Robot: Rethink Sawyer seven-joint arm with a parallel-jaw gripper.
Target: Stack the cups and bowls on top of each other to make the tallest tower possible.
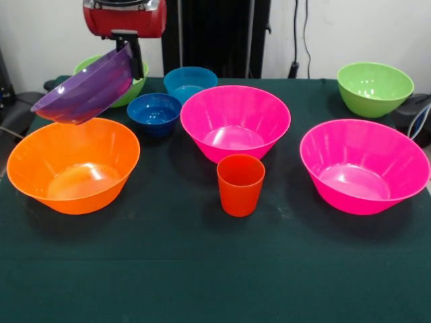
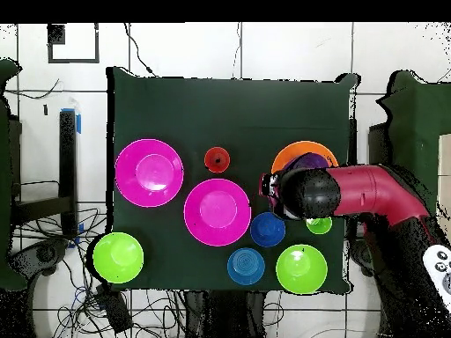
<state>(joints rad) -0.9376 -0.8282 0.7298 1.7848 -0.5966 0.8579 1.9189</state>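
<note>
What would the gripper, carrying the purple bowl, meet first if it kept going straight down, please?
Most likely the orange bowl. The gripper holds the tilted purple bowl just above its far rim, so the purple bowl should touch first, though depth is unclear.

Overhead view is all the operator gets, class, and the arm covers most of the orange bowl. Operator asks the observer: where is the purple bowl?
Observer: The purple bowl hangs tilted in the air, the gripper shut on its rim.
Operator: Does it touch the orange bowl?
Observer: Its lowest edge sits by the orange bowl's robot-side rim; contact I cannot tell.
Operator: Anything inside the orange one?
Observer: No, it is empty.
</note>
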